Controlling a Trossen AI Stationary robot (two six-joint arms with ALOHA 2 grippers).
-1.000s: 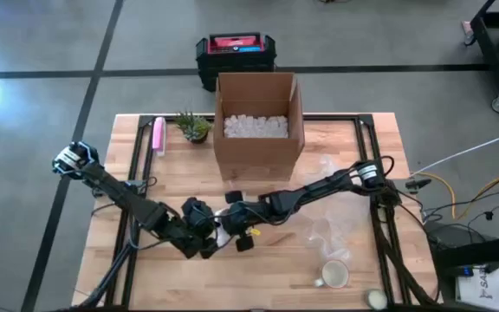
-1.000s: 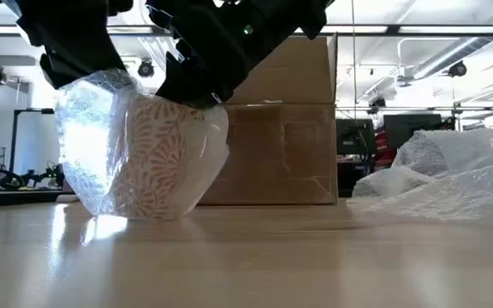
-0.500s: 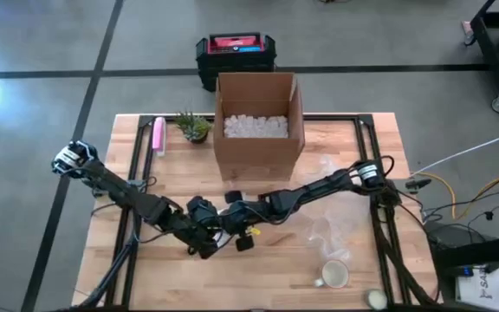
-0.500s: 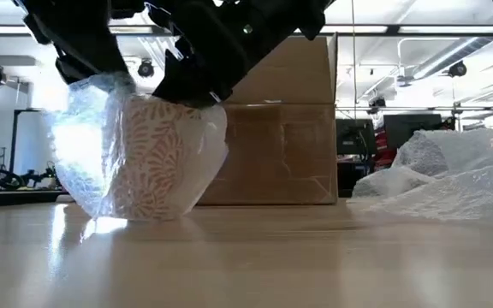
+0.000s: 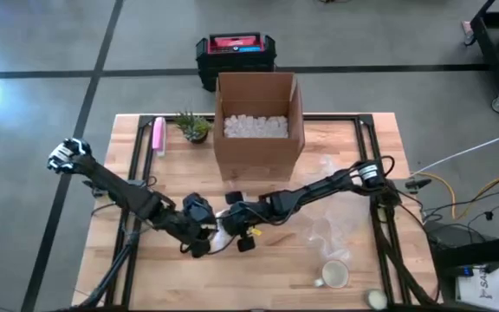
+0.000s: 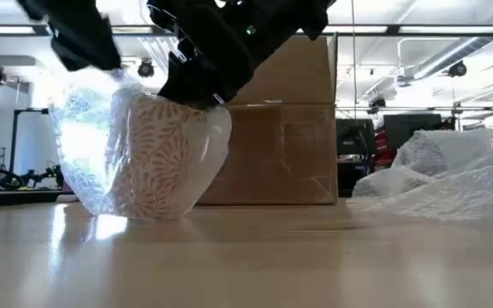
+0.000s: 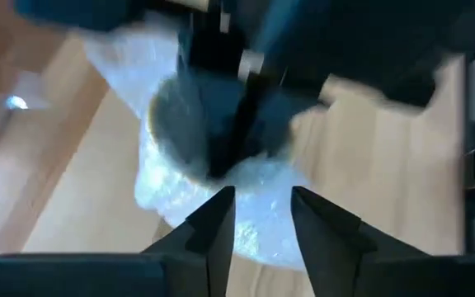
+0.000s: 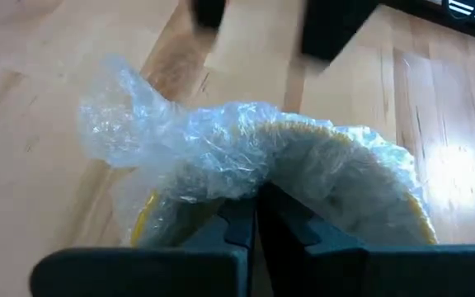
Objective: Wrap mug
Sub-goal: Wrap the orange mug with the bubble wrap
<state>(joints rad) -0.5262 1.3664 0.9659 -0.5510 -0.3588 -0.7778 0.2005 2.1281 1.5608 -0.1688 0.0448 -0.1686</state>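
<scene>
Mug [image 6: 163, 154], patterned white-on-tan, sitting on worktop [image 5: 275, 277] in front half, roughly centre-left, at 6 o'clock from cardboard box [image 5: 258, 121]. Half covered in bubble wrap [image 6: 80, 145], film bunched on side toward left arm, visible in low view trailing down to wood. Yellow inside rim seen in right wrist view under plastic.

Right pincer [image 5: 232, 227] reaching in from 3 o'clock, clenched on mug rim with wrap pinched in; fingers [image 8: 246, 223] pressed together over rim edge in right wrist view. Arm stretched across worktop from right edge.

Left pincer [image 5: 204, 236] coming from 9 o'clock, just beside mug on its left side, fingertips [image 7: 221, 223] parted with narrow gap, pointed at wrap, released, nothing held. Blurred in low view at top left.

Box open on top, white packing peanuts [image 5: 255, 126] inside, standing at rear centre of worktop. Small potted plant [image 5: 194, 126] at 9 o'clock from box, pink object [image 5: 158, 135] further left near rear-left corner. Loose sheet of clear wrap [image 5: 332, 227] at 3 o'clock from mug, crumpled. Second mug [image 5: 333, 276], pale, near front-right at 5 o'clock. Black and red case [image 5: 235, 54] on floor behind worktop at 12 o'clock.
</scene>
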